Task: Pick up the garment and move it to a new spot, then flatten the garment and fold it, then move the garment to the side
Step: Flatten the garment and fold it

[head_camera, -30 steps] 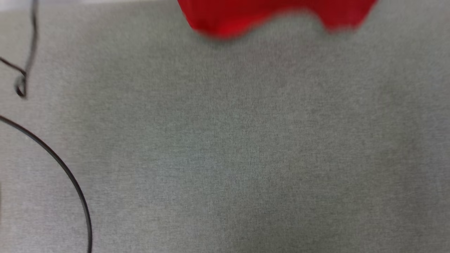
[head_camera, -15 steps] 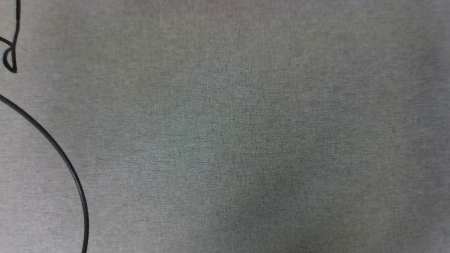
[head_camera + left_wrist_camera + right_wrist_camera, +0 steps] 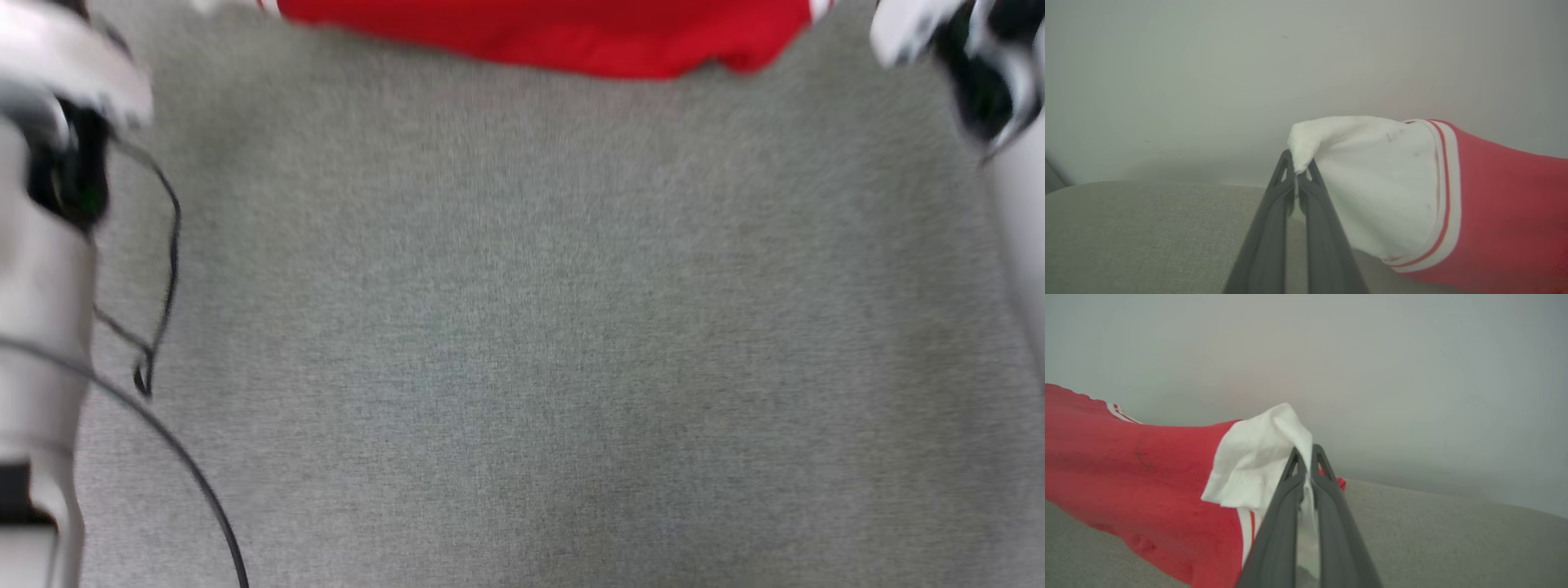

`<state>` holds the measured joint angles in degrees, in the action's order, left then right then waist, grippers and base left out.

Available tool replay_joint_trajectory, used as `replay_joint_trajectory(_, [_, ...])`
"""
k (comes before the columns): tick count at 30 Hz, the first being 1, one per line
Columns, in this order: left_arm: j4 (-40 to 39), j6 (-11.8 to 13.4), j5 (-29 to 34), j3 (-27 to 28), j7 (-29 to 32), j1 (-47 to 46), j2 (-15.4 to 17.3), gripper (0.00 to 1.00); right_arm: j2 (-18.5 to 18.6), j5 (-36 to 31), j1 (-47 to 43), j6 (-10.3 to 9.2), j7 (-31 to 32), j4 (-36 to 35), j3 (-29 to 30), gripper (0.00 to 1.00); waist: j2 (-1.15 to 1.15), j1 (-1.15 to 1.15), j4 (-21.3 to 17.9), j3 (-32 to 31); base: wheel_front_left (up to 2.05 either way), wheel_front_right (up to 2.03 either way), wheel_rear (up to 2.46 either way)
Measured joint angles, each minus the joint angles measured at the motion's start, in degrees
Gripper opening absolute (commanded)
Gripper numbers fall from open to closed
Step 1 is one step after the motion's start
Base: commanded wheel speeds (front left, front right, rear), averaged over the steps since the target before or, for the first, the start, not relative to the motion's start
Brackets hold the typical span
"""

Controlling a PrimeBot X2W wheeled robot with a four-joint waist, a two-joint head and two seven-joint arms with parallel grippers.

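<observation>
**Shirt back in head view – both sleeves pinched, spread between the arms**

The red short-sleeved jersey T-shirt (image 3: 555, 37) sits at the top edge of the head view, as a wide and fairly straight lower edge. Half a second ago that view held no shirt at all, and a second ago it showed a lumpy red edge. The black cable (image 3: 171, 245) has slid well down the frame over the same interval, and most of that change is the arms lowering the cloth. A pale left forearm (image 3: 41, 310) and a pale right forearm (image 3: 1020, 245) now frame the view, both blurred.

- Left hand (image 3: 1296, 179): fingers pressed together, pinching the tip of one white, red-striped sleeve end (image 3: 1372, 183).
- Right hand (image 3: 1306, 457): fingers pressed together, with the other white sleeve end (image 3: 1249, 465) caught between them.
- In both wrist views the shirt runs sideways from the pinch, above the grey fabric-covered bench (image 3: 522, 327), with a plain wall (image 3: 1208, 61) behind.

My read: the shirt is hanging stretched by its sleeves – the carry to a new spot, or the start of laying it flat. I cannot tell whether the hem touches the bench. The print is not visible.

The straighter edge suggests the spread is working. The next move needs an even lowering so the body lands without bunching. Both pinches are on thin cloth tips, so slip is the risk.
</observation>
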<state>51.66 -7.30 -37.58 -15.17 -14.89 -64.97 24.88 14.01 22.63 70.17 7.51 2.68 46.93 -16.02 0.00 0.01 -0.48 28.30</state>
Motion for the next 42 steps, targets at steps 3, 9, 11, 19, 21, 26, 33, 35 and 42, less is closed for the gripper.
replay_joint_trajectory(3, [-4.58, -0.03, -0.66, 2.15, -0.02, 8.71, 0.33, 0.00, 0.80, 3.00, -7.59, 0.00, -0.41, -1.94, -0.98, 0.00, 0.00, 0.00, -0.16, -3.26, 0.00, 0.00, 0.00])
replay_joint_trajectory(9, [-15.12, 1.54, -0.66, 6.19, -0.02, 28.17, -1.02, 0.00, 1.44, 7.01, -24.10, 0.00, -1.36, -7.08, -1.23, 0.00, 0.00, -0.01, -0.47, -10.21, 0.00, 0.00, 0.00])
replay_joint_trajectory(11, [-19.14, 2.74, -0.33, 7.00, -0.04, 33.87, -1.77, 0.00, 2.10, 7.37, -29.17, 0.00, -1.32, -8.91, -0.83, 0.00, 0.00, -0.02, -0.48, -12.46, 0.00, 0.00, 0.00])
replay_joint_trajectory(19, [-30.48, 7.54, -1.31, 7.71, 1.26, 54.70, -3.82, 0.00, 2.20, 8.86, -50.43, 0.01, -0.04, -18.38, 4.19, 0.00, 0.00, -0.02, 0.16, -20.41, 0.00, 0.00, 0.00])
replay_joint_trajectory(21, [-33.75, 9.14, -1.89, 8.13, 2.22, 59.66, -3.87, 0.00, 1.11, 8.57, -55.20, 0.00, 1.18, -21.00, 5.98, 0.00, 0.00, -0.03, 0.27, -22.06, 0.00, 0.00, 0.00])
replay_joint_trajectory(26, [-41.14, 12.55, -2.27, 6.50, 7.00, 70.20, -3.93, 0.00, -1.20, 7.27, -67.64, 0.00, 4.17, -27.36, 11.55, 0.00, 0.00, -0.03, 0.94, -25.31, 0.00, 0.00, 0.00])
replay_joint_trajectory(33, [-46.60, 15.57, -0.24, 4.17, 9.57, 76.46, -3.59, 0.00, -6.09, 2.23, -79.30, 0.00, 10.55, -33.75, 16.68, 0.73, 0.00, -0.03, 3.17, -26.63, 0.00, 0.00, 0.00])
replay_joint_trajectory(35, [-47.71, 16.18, 0.51, 3.63, 9.54, 76.59, -3.79, 0.00, -6.94, 1.00, -80.18, 0.00, 10.91, -35.64, 17.33, 1.00, 0.00, -0.03, 3.57, -26.60, 0.00, 0.00, 0.00])
replay_joint_trajectory(42, [-51.97, 17.13, 2.36, 2.32, 9.07, 75.32, -4.20, 0.00, -7.80, -1.02, -74.86, -0.01, 8.44, -42.37, 21.64, 1.00, 0.00, -0.02, 5.08, -25.57, 0.00, 0.00, 0.00])
